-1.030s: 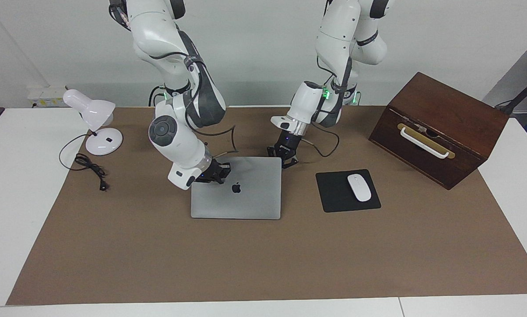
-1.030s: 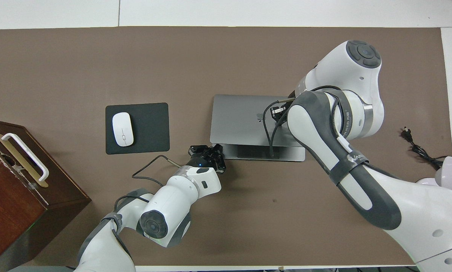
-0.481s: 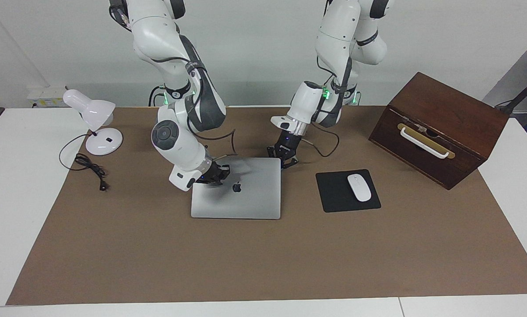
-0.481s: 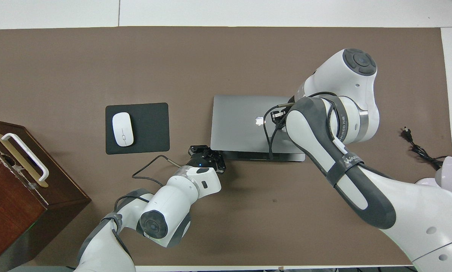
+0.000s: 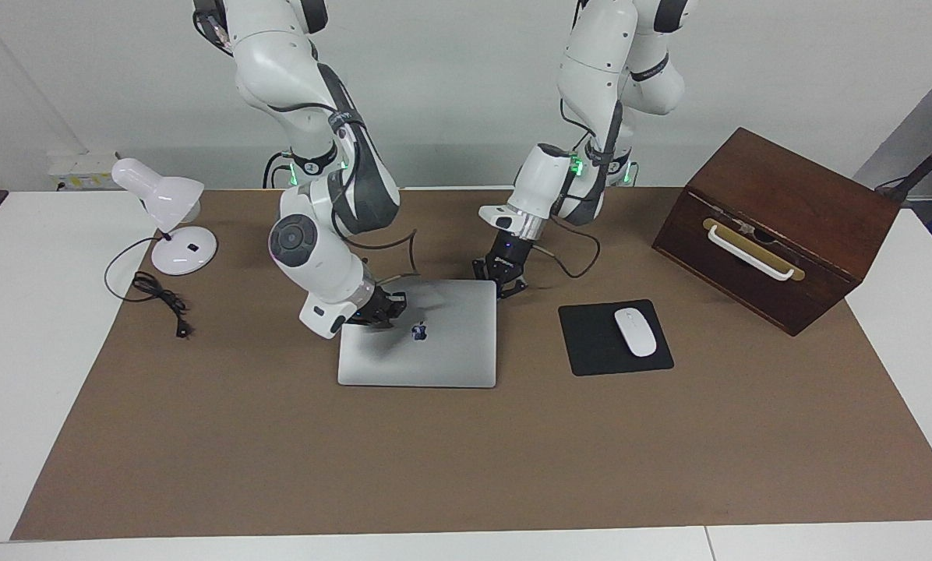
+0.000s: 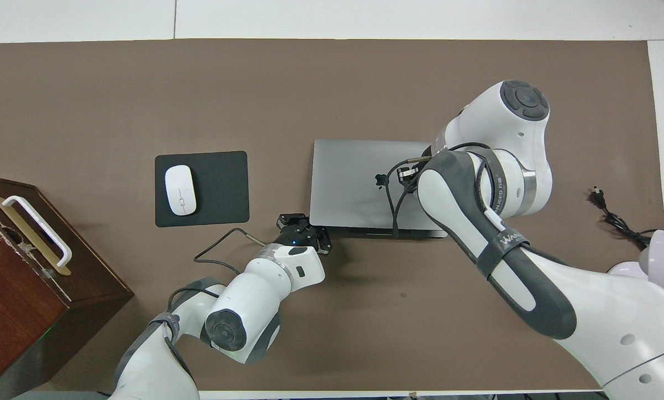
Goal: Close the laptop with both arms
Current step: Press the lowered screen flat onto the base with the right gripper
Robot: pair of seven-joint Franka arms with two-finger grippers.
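Facing view: laptop is lying mid-counter, one of it, lid now nearly flat versus a second ago. Two arms: right gripper is pressing the lid, jaws clenched; left gripper is sitting at the laptop's robot-side corner, jaws clenched, unmoved. One mouse is on one mouse pad. Wooden box is shut.

Overhead view: laptop base strip is showing thinner than before; left gripper is beside it.

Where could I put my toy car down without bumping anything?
The brown mat is bare farther from the robots than the laptop and mouse pad. Crowded: right gripper on the laptop's lid, left gripper at the laptop's nearer edge.
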